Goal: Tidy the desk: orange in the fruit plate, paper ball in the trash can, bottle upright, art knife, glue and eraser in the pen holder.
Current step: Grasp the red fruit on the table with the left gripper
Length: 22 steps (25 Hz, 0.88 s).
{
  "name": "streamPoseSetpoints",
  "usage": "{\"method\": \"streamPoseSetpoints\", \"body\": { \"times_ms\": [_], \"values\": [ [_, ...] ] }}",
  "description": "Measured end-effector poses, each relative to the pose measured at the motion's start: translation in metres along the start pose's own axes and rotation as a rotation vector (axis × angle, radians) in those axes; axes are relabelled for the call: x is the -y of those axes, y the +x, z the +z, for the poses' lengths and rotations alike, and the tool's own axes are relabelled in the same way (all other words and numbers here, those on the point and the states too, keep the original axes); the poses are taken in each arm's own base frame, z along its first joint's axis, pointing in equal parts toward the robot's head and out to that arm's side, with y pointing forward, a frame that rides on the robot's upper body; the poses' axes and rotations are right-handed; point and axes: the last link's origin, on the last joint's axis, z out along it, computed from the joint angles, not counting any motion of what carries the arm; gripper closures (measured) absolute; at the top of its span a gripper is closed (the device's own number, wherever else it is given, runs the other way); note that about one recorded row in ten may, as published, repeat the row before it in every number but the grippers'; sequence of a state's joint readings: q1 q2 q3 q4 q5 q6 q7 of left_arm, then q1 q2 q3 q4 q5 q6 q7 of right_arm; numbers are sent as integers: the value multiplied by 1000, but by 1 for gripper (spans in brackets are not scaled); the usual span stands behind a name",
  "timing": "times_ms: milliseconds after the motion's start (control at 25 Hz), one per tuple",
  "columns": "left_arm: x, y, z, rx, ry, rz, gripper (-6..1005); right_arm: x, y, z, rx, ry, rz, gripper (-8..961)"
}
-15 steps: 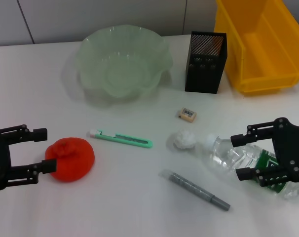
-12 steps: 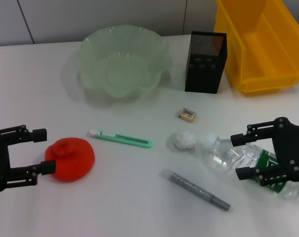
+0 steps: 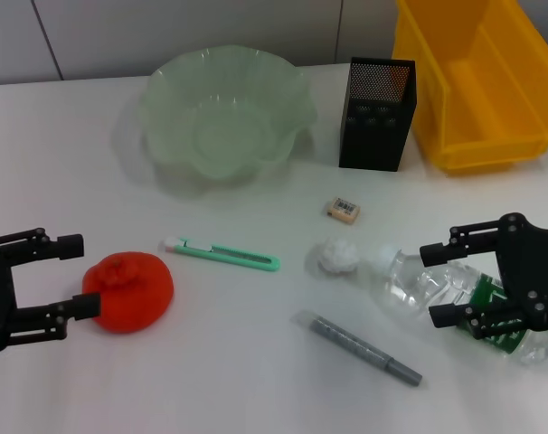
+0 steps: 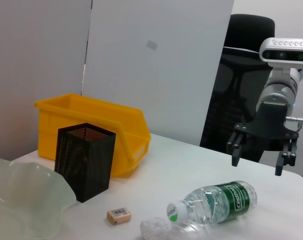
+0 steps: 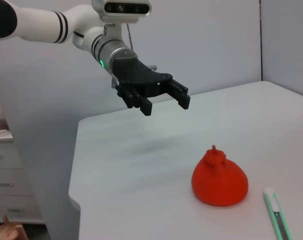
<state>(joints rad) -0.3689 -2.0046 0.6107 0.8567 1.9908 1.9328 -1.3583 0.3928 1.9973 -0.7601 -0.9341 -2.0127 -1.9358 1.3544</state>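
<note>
Nothing is tidied yet. The left gripper (image 3: 77,275) has its jaws wide open and empty, the orange (image 3: 128,291) just ahead of them. The right gripper (image 3: 437,282) gapes empty above the lying bottle (image 3: 437,285). Knife (image 3: 222,255), eraser (image 3: 343,209), paper ball (image 3: 337,256) and glue (image 3: 360,346) lie loose on the counter (image 3: 256,380).

We see: bowl (image 3: 224,113) frosted translucent plastic | holder (image 3: 376,113) black metal mesh | bottle (image 3: 455,294) clear glossy plastic | bin (image 3: 477,81) glossy yellow plastic

The fruit plate (image 3: 222,117) is sitting at the back, with the pen holder (image 3: 375,113) to its right and the bin (image 3: 477,81) rightmost. Nearer, the orange (image 3: 129,290) is lying left, the art knife (image 3: 222,255) beside it, and the eraser (image 3: 343,209), paper ball (image 3: 337,257) and toppled bottle (image 3: 437,294) are lying right, with the glue (image 3: 360,347) in front.
</note>
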Motion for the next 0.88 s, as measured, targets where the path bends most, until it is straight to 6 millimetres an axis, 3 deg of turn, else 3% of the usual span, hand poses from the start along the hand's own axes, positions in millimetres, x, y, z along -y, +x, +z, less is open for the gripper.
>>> {"method": "streamPoseSetpoints", "body": {
  "times_ms": [240, 520, 880],
  "values": [
    [2, 7, -1, -8, 33, -9, 227, -3, 4, -4, 0, 13, 13, 274],
    [3, 34, 3, 92, 79, 5, 226, -4, 8, -7, -16, 24, 27, 276],
    [21, 31, 22, 256, 169, -24, 225, -4, 7, -3, -20, 16, 24, 279]
  ]
}}
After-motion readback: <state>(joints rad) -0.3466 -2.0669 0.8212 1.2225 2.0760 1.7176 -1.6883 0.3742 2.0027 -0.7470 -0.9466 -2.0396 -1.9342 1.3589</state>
